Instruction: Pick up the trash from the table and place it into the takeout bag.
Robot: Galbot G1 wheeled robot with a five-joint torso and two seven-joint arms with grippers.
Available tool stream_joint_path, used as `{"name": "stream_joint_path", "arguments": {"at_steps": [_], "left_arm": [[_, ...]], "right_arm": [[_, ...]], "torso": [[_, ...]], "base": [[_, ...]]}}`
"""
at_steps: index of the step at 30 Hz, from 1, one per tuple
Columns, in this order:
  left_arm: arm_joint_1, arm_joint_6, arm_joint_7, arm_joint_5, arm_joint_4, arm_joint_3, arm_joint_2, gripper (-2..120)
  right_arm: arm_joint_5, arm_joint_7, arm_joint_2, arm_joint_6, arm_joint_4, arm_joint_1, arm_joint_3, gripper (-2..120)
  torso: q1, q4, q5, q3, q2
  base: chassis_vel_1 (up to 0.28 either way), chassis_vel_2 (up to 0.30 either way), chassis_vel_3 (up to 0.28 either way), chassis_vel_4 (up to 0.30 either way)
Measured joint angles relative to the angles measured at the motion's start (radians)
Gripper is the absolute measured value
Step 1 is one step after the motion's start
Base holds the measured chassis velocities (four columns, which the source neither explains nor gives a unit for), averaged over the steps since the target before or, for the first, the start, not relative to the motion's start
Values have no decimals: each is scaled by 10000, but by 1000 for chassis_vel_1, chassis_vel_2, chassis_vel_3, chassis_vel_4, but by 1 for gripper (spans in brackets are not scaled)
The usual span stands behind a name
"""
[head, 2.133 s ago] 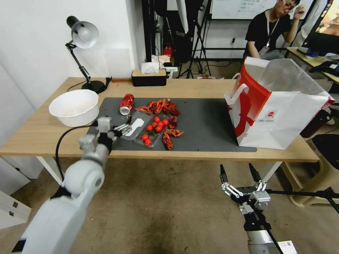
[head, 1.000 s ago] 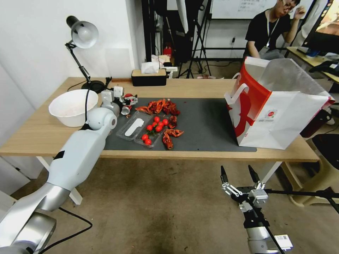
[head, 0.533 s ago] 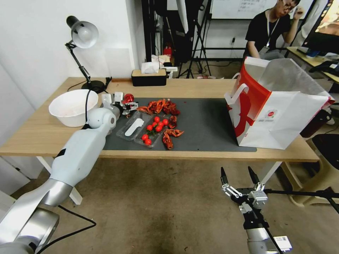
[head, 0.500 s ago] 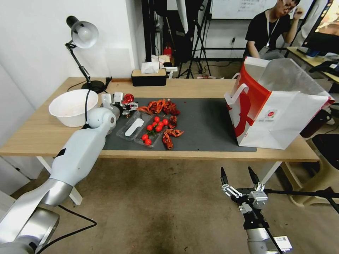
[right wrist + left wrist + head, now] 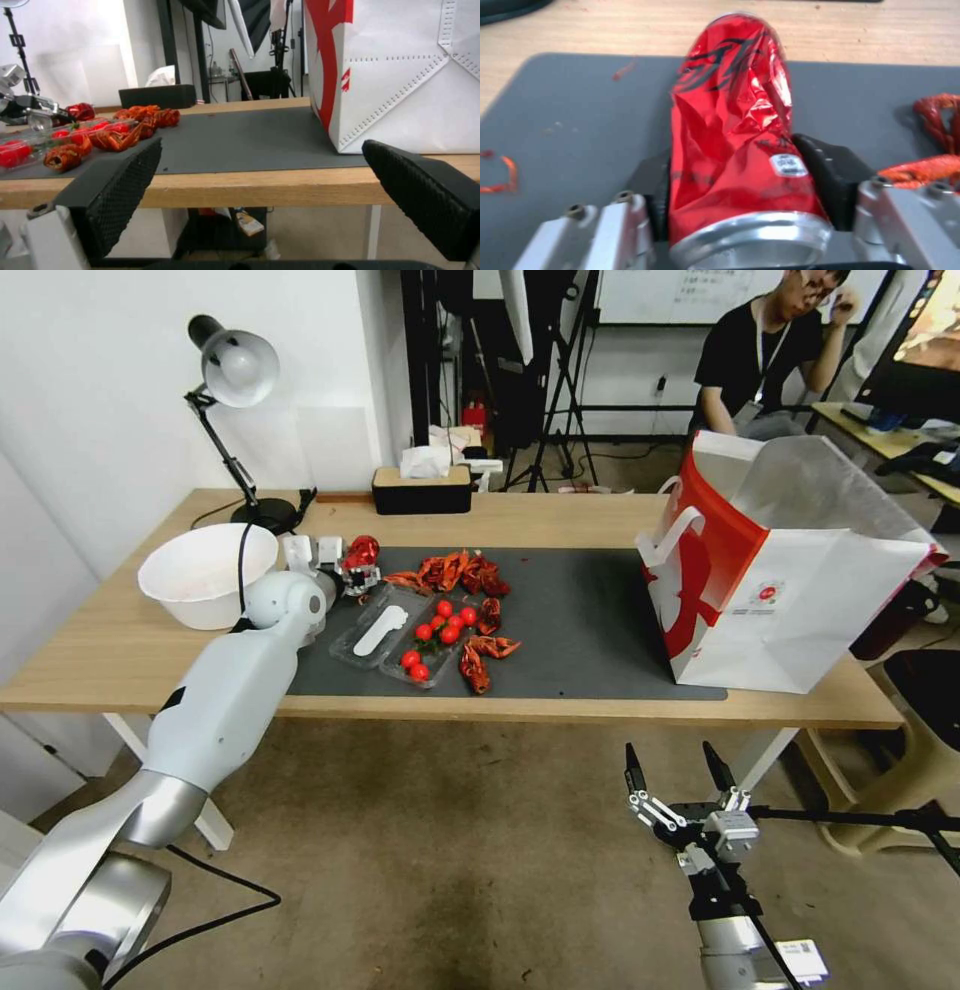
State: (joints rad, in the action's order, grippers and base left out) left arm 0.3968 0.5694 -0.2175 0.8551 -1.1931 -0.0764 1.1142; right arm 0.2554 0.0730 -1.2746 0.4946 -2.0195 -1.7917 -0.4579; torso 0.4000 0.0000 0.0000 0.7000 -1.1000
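Observation:
A crushed red can (image 5: pixel 361 552) sits at the far-left corner of the dark grey mat (image 5: pixel 580 620), and my left gripper (image 5: pixel 352 570) is shut on it. In the left wrist view the black pads (image 5: pixel 830 176) press both sides of the can (image 5: pixel 740 123). Red crayfish shells (image 5: pixel 455 570) and clear trays with cherry tomatoes (image 5: pixel 425 645) lie on the mat beside it. The takeout bag (image 5: pixel 790 570), white with red panels, stands open at the right end of the table (image 5: pixel 120 650). My right gripper (image 5: pixel 670 762) hangs open below the table's front edge, with the bag (image 5: pixel 400 75) ahead of it.
A large white bowl (image 5: pixel 210 570) stands left of the can, close to my left arm. A desk lamp (image 5: pixel 235 370) and a black tissue box (image 5: pixel 420 490) stand along the far edge. The mat between the food scraps and the bag is bare.
My left arm reached from the table's front edge across to the can and shut on it. The can's far end now tips up slightly. The right arm has stayed where it was.

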Motion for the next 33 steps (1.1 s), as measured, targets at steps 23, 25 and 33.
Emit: {"name": "stream_joint_path", "arguments": {"at_steps": [23, 25, 33], "left_arm": [[28, -3077, 2951, 252, -562, 125, -227, 45], [-45, -3924, 4302, 467, -904, 395, -249, 45], [-1272, -4473, 5258, 581, -2176, 2089, 308, 45]], "right_arm": [[-27, -26, -47, -51, 24, 37, 84, 100], [-26, -30, -65, -56, 24, 38, 88, 100], [-47, -36, -182, -62, 24, -49, 52, 100]], "torso": [[0, 0, 3, 0, 0], [0, -1, -1, 0, 0], [0, -3, 5, 0, 0]], "base": [[0, 0, 0, 0], [0, 0, 0, 0], [0, 0, 0, 0]]}}
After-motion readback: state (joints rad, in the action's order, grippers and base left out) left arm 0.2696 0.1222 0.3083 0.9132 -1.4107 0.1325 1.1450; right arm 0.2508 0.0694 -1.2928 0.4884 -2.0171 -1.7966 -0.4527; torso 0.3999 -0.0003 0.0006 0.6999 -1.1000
